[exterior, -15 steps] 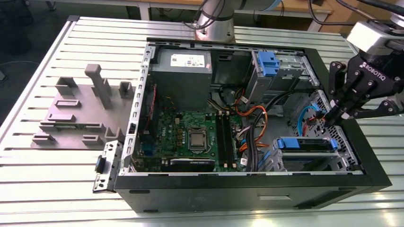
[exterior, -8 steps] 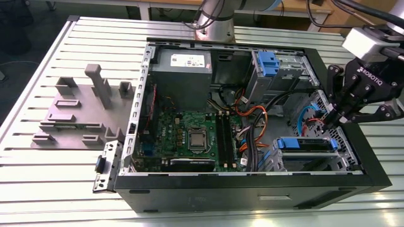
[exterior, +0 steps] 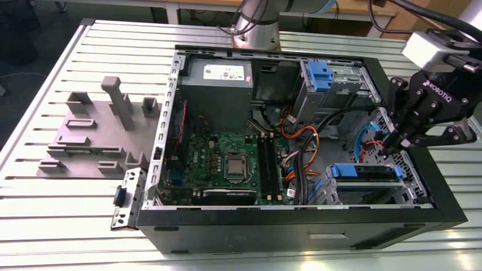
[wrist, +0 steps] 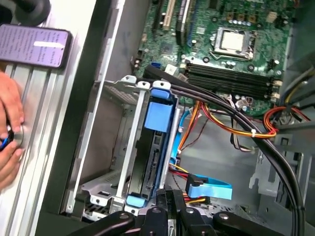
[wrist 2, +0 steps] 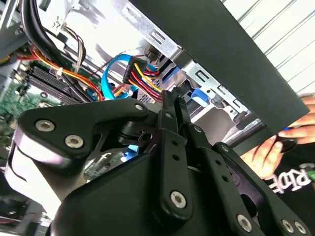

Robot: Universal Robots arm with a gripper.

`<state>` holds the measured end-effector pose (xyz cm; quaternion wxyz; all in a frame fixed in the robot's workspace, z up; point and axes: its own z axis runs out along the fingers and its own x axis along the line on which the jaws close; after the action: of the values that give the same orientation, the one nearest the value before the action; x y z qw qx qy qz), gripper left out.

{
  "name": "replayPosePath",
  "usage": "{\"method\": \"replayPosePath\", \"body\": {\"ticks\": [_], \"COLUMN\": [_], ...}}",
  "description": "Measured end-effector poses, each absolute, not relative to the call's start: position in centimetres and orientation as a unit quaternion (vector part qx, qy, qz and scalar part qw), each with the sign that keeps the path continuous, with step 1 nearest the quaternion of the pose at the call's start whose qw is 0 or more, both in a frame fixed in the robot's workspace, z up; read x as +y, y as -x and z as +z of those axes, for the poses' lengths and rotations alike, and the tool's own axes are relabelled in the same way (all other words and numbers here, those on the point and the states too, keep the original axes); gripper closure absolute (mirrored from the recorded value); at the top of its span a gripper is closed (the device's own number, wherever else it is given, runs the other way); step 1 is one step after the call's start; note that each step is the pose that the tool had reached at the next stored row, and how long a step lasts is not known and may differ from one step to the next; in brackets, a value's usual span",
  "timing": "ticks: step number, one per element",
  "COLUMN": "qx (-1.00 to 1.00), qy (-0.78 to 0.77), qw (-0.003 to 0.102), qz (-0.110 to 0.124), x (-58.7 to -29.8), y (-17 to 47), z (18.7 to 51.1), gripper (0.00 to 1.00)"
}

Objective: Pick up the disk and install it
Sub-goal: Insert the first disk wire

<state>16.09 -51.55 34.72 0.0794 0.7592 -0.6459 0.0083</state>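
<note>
The open black desktop computer case lies on its side on the slatted aluminium table. The black two-finger gripper hangs inside the case at the exterior view's right end, beside the bare-metal drive cage. The disk — a flat drive edged by a blue plastic carrier bracket — sits seated in that cage, its blue edge showing. In both wrist views the fingers are nearly closed, most likely on something thin between them, their tips just beside the disk's end — contact cannot be told.
</note>
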Motion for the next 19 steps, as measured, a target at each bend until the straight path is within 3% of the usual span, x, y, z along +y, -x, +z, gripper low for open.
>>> {"method": "replayPosePath", "body": {"ticks": [7,19], "qx": [-0.656,-0.661], "qy": [-0.75,-0.747], "qw": [0.078,0.067], "qz": [0.009,0.019], "x": [-52.11,-52.34], "y": [-16.09,-15.29], "z": [34.4,34.15], "gripper": [0.84,0.84]}}
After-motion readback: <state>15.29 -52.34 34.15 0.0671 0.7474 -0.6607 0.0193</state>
